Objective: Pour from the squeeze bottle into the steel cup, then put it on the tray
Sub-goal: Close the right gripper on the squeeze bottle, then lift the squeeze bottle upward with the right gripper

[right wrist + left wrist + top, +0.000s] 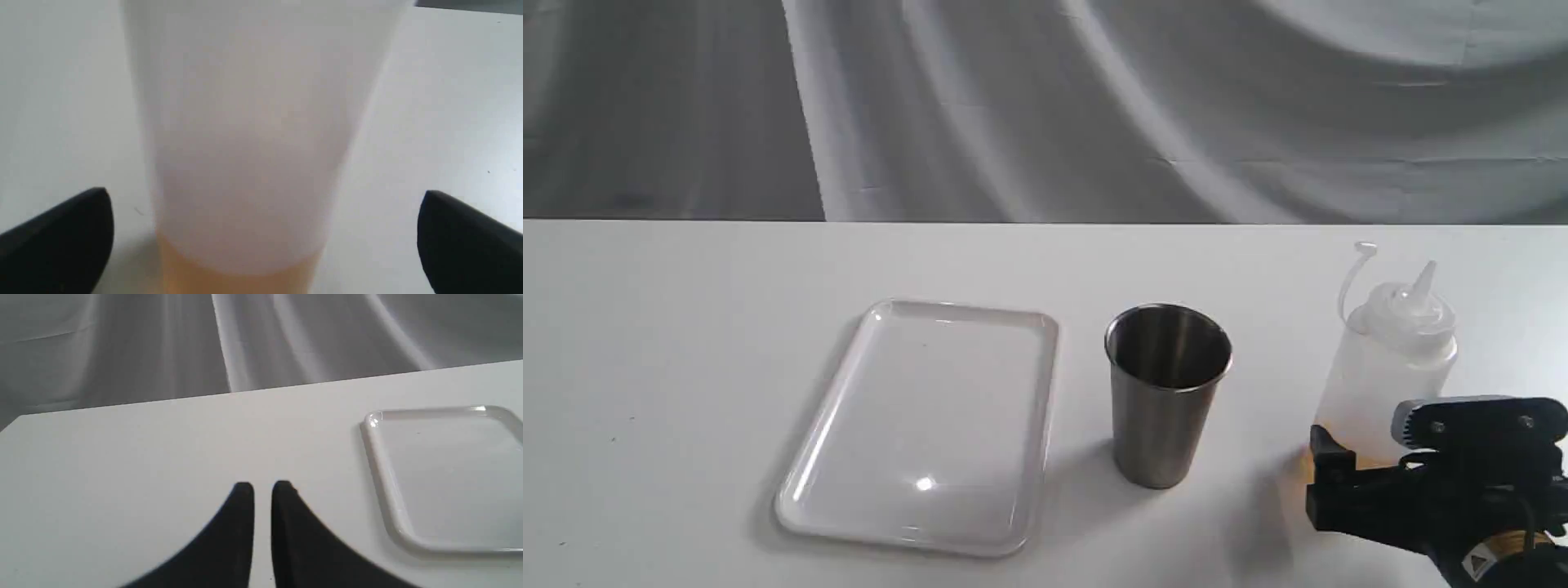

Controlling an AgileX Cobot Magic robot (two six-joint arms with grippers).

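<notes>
The squeeze bottle (1395, 359) stands upright at the right of the white table, nozzle up, its cap hanging on a strap, a little amber liquid at its base. My right gripper (1388, 457) is open at the bottle's lower part. In the right wrist view the bottle (253, 143) fills the space between the right gripper's (263, 196) two wide-apart black fingers (69, 232), which stand clear of it. The steel cup (1168, 392) stands upright left of the bottle. The white tray (931, 392) lies left of the cup. My left gripper (262, 488) hovers shut over bare table beside the tray (384, 477).
A white table (686, 367) carries everything, and a grey draped cloth (1045, 106) hangs behind its far edge. The left wrist view shows the table's far left corner (16, 418).
</notes>
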